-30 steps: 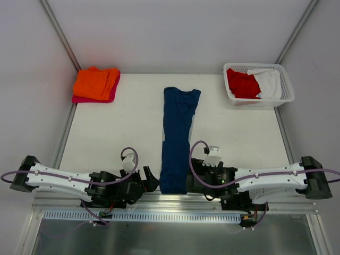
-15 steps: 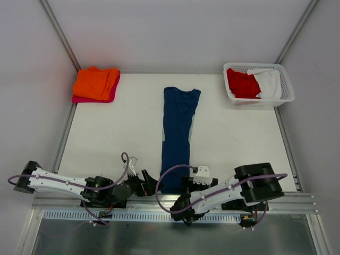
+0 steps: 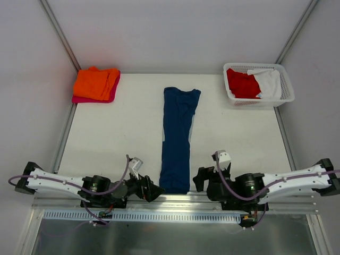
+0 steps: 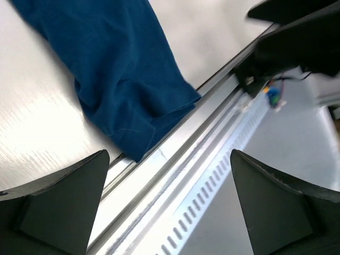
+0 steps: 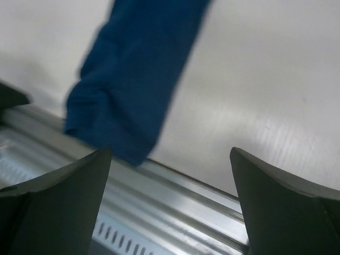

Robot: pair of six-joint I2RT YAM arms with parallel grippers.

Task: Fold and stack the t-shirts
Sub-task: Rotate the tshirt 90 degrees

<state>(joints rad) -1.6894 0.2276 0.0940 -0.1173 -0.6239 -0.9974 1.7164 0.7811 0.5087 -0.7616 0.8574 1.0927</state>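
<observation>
Top external shows you the navy t-shirt (image 3: 176, 139) lying with its near hem between your left gripper (image 3: 152, 190) and right gripper (image 3: 199, 179), both spread wide and empty.

The top camera looks steeply down from behind the arms and takes in the whole worktop (image 3: 106, 133). The two wrist cameras sit low and close at the near edge, turned toward each other. Both show the near end of the navy t-shirt (image 4: 122, 90) and the metal rail (image 4: 175, 175), which the top view also covers.
</observation>
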